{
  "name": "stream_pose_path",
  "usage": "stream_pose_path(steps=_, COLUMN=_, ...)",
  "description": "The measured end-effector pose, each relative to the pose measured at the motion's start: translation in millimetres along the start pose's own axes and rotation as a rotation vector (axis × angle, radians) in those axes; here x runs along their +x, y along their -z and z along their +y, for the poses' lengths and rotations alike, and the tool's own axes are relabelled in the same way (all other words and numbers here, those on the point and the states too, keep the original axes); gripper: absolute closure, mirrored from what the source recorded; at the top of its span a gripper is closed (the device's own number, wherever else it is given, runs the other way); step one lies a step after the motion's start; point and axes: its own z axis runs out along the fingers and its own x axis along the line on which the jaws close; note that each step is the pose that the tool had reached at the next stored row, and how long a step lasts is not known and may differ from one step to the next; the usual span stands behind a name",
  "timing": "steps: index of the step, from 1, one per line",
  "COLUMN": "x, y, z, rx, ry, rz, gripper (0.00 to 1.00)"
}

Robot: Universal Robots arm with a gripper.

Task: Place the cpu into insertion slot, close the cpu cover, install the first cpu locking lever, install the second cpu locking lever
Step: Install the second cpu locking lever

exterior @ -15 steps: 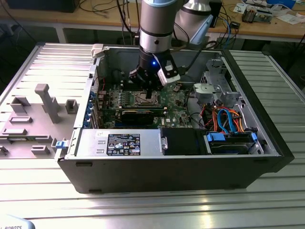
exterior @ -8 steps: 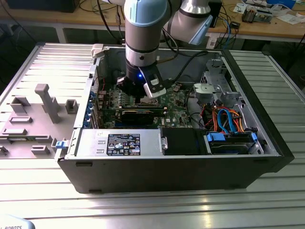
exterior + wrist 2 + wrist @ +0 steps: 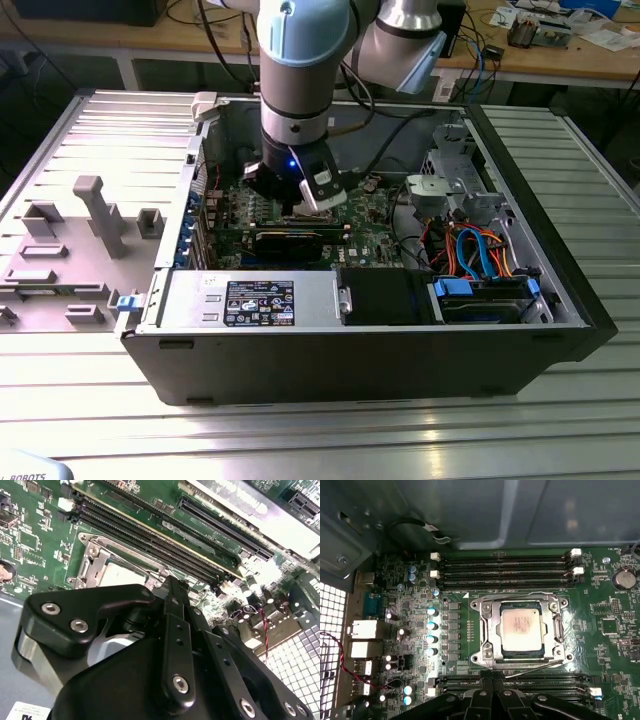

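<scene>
Directly over the insertion slot (image 3: 522, 632), gripper (image 3: 492, 680) hangs with fingers drawn together, nothing held. cpu (image 3: 521, 630) seated flat in socket; cpu cover (image 3: 487, 630) down around it. Thin locking lever (image 3: 535, 669) runs along the socket edge nearest the fingertips.

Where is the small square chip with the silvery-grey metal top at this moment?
In the first wrist view, the small square silvery-grey cpu sits in the insertion slot, framed by the silver metal cpu cover, between two banks of long black memory slots.
</scene>
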Motion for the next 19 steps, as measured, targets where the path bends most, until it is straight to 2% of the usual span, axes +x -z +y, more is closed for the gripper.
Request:
stream_pose_path(steps=5, x=-0.1, y=-3.7, z=-1.6, rx=-0.0004, ry=0.0, rz=0.0001, gripper=0.89)
stream_pose_path(steps=12, x=0.0, y=-3.6, z=-3.9, rx=-0.0009, ry=0.0, rz=0.0001, gripper=0.89)
stream_pose_path(steps=19, x=2.7, y=-7.4, z=-6.2, rx=-0.0093, ry=0.0, rz=0.0003, gripper=0.89)
